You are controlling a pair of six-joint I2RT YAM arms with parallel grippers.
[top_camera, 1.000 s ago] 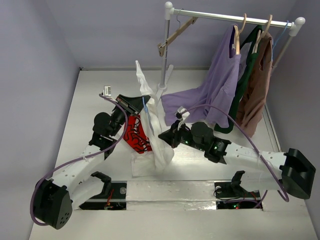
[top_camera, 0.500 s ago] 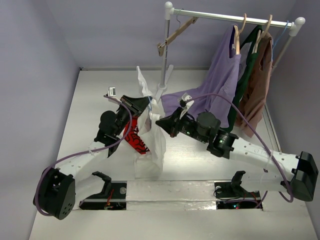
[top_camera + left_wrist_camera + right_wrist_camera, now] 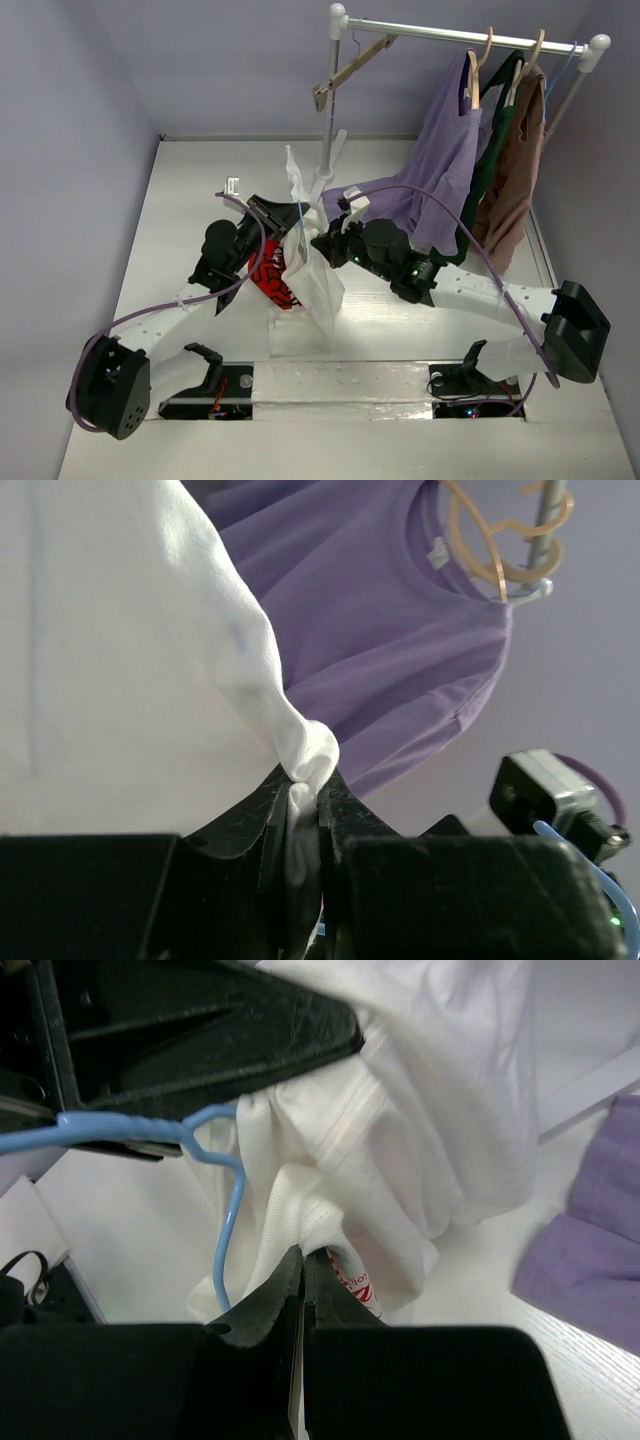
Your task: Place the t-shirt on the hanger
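The t-shirt (image 3: 312, 285) hangs bunched over the table (image 3: 190, 200), its lower end touching the surface and its red print turned left. Both claws pinch its upper part: the left gripper (image 3: 302, 795) is clamped on a white fold, the right gripper (image 3: 303, 1258) on another just beside it. The hanger (image 3: 235, 1200) — blue wire — curves down against the cloth by the left gripper. Behind, a purple shirt (image 3: 440, 170) hangs on the rack (image 3: 470, 35).

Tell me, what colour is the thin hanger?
The hanger is light blue, clearest in the right wrist view.
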